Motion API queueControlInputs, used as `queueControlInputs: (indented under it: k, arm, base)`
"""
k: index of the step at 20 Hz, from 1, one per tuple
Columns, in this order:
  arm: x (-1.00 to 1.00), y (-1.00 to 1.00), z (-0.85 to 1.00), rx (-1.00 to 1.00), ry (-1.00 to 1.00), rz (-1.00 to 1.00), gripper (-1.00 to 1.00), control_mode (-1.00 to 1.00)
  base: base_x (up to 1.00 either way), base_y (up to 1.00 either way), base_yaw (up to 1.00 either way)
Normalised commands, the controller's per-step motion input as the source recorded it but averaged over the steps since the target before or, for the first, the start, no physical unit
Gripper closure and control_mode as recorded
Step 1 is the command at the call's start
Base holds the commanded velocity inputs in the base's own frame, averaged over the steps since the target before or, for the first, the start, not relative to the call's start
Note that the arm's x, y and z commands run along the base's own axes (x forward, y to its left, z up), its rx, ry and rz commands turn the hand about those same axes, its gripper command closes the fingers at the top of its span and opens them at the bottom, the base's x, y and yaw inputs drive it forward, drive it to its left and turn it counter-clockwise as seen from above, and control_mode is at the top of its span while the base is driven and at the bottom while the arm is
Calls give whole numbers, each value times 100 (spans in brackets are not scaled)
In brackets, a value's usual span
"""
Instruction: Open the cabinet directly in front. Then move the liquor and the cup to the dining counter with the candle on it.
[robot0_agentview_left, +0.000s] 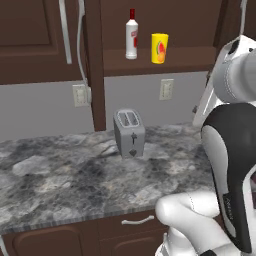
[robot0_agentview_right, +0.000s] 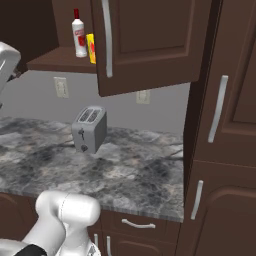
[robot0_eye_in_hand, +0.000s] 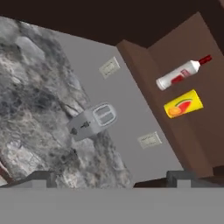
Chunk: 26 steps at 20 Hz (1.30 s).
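The cabinet (robot0_agentview_left: 165, 62) stands open, its left door (robot0_agentview_left: 95, 65) turned edge-on and its right door (robot0_agentview_right: 145, 45) swung out toward me. On its lower shelf the liquor (robot0_agentview_left: 131, 35) stands upright, a slim white bottle with a red cap. Just right of it is the yellow cup (robot0_agentview_left: 159, 48). Both show again from the right side, the cup (robot0_agentview_right: 91, 48) partly behind the door's edge. My gripper (robot0_eye_in_hand: 113, 179) is open, fingertips (robot0_eye_in_hand: 41, 177) wide apart, well short of the liquor (robot0_eye_in_hand: 181, 73) and cup (robot0_eye_in_hand: 183, 104). The dining counter and candle are out of view.
A silver toaster (robot0_agentview_left: 129, 133) sits on the marbled counter (robot0_agentview_left: 60, 185) below the shelf. Wall outlets (robot0_agentview_left: 166, 89) are on the grey backsplash. A tall dark cabinet (robot0_agentview_right: 225, 125) bounds the counter on the right. Drawers (robot0_agentview_right: 137, 225) run under the counter's front edge.
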Motion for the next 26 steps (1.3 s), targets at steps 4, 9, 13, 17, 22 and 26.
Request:
queueControlInputs:
  k: [4,9,13,17,22,26]
  arm:
    - [94,-35,-3,-18,-3,0,-100,-100]
    - [76,-21,-65,-30,-9,9,-100,-100]
    - [78,0,-26,-11,0,3,-100,-100]
    - [78,-22,7,0,0,-3,-100,-100]
    - [72,-39,2,-1,0,-17,-100,-100]
    - [76,-34,0,-3,0,-32,-100,-100]
  base:
    - [0,0,0]
    - [0,0,0]
    - [0,0,0]
    - [0,0,0]
    - [0,0,0]
    - [0,0,0]
